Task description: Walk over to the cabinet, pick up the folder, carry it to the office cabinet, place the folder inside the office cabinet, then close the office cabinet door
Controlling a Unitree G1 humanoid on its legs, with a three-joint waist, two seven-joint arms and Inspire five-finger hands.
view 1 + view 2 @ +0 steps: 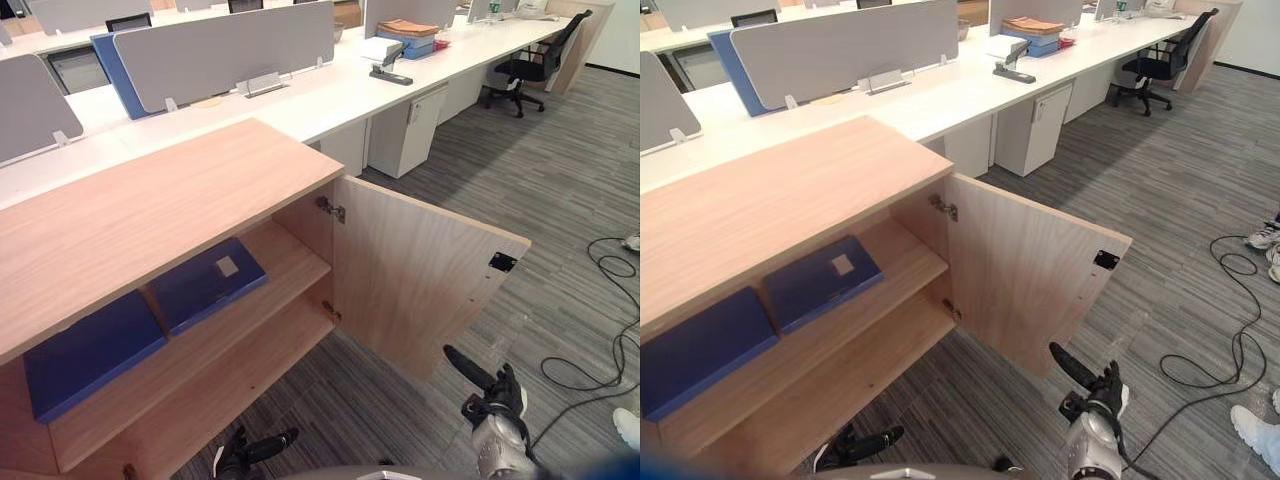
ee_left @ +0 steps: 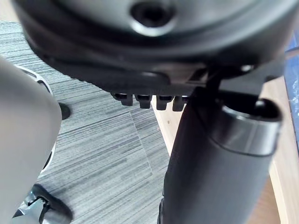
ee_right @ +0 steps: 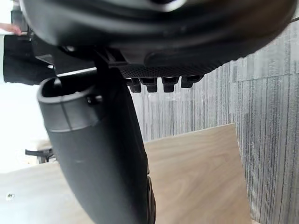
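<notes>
**Door open, folders on the upper shelf, both hands empty**

Left eye view:
- Office cabinet (image 1: 150, 200) takes up 9 o'clock, and its door (image 1: 410, 270) hangs wide open toward 4 o'clock.
- We see a blue folder with a pale label (image 1: 205, 285) lying flat on the upper shelf (image 1: 295, 262), at the end nearest the door hinges.
- A plain blue folder (image 1: 90, 355) lies just beside it at 8 o'clock, also flat. The lower shelf (image 1: 200, 395) is below both.
- Left hand (image 1: 255, 450) is low at 6 o'clock over the carpet (image 1: 560, 180), well apart from the shelves, holding nothing.
- Right hand (image 1: 495, 395) is at 5 o'clock, near the door's bottom outer corner. We cannot tell whether it touches.
- A white desk (image 1: 330, 90) with grey partitions (image 1: 230, 50) runs along 12 o'clock, and an office chair (image 1: 535, 60) is at 1 o'clock.

Right eye view:
- Same layout. A person's white shoes (image 1: 1258, 428) show at 4 o'clock.

Left wrist view:
- Thumb (image 2: 215, 163) stands clear of the fingertips (image 2: 142, 99), which sit in a relaxed row. Nothing is between them, with carpet and a wood edge beyond.

Right wrist view:
- Thumb (image 3: 98, 154) is apart from the row of fingertips (image 3: 169, 84), relaxed and gripping nothing. The door's wood face lies past the hand.
</notes>
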